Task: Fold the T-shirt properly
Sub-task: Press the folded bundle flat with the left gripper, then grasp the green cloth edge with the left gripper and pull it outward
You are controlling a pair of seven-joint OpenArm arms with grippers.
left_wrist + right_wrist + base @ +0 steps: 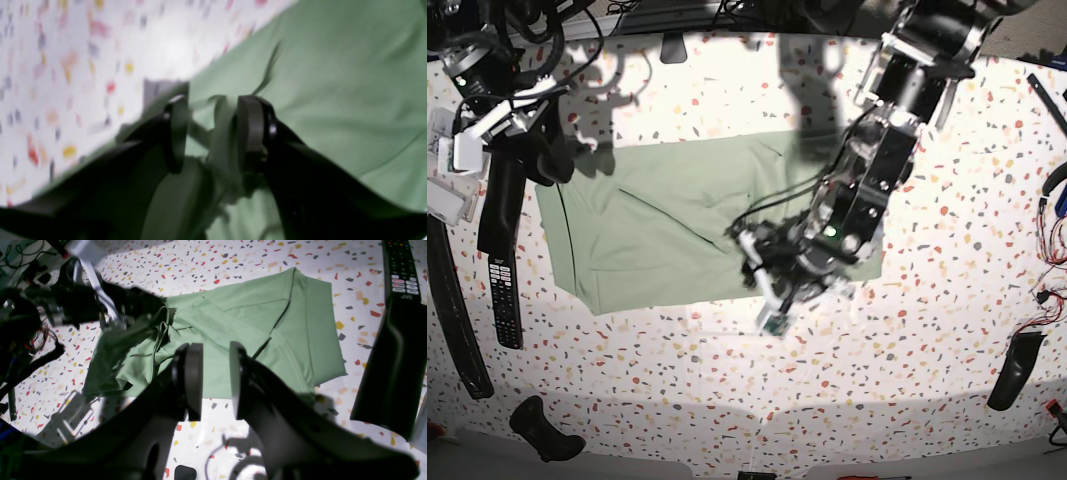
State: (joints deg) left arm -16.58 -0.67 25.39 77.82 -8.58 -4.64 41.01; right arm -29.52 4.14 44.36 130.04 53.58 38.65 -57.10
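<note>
1. Left wrist view: blurred. Left gripper (213,133) is above a bunched fold of the shirt (333,100), jaws part open. Green fabric fills the right side; speckled table (66,66) at upper left.

2. Right wrist view: right gripper (216,380) hangs above the table (206,263) at the shirt's (240,323) near edge, jaws apart with a narrow gap, nothing between them. Shirt lies partly folded, flat on its right part, with one end bunched at upper left below the left gripper (160,320). Remote (398,270) lies at upper right, well apart from the shirt.

3. Base view: shirt (657,230) spread on the table (947,330) at centre-left. Left arm reaches down over its right end; left gripper (777,262) is above the cloth there, jaws hidden by the arm. Right gripper (552,160) sits at the shirt's upper-left corner; jaw gap not readable here. Remote (505,290) just left of the shirt.
</note>
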